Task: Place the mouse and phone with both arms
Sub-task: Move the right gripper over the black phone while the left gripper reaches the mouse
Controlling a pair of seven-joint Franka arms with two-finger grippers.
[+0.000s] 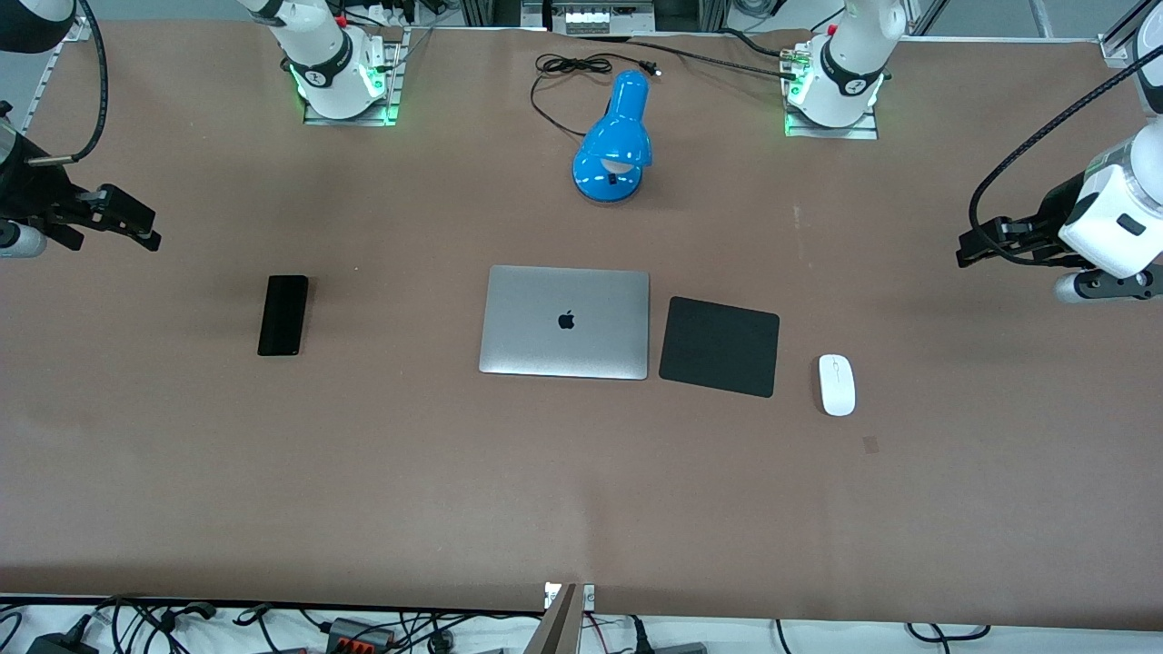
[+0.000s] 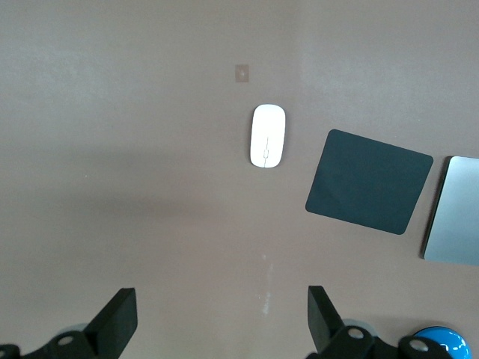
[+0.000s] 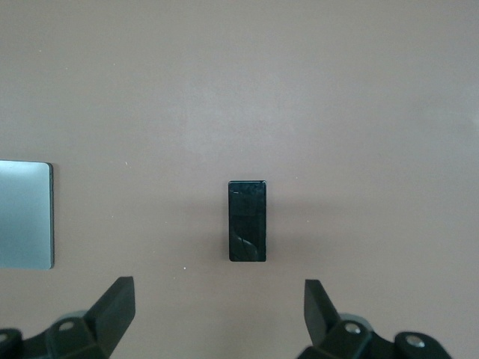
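The white mouse [image 1: 836,384] lies on the table beside the black square pad [image 1: 720,345], toward the left arm's end; it also shows in the left wrist view [image 2: 267,135]. The black phone [image 1: 283,315] lies flat toward the right arm's end and shows in the right wrist view [image 3: 248,221]. My left gripper [image 1: 968,250] hangs open and empty above bare table near the left arm's end, apart from the mouse [image 2: 222,318]. My right gripper [image 1: 145,232] [image 3: 218,310] hangs open and empty above bare table near the right arm's end, apart from the phone.
A shut silver laptop [image 1: 565,322] lies mid-table, between the phone and the pad. A blue desk lamp [image 1: 616,141] with a black cord stands between the two arm bases. Brown table surface lies nearer the front camera than the laptop.
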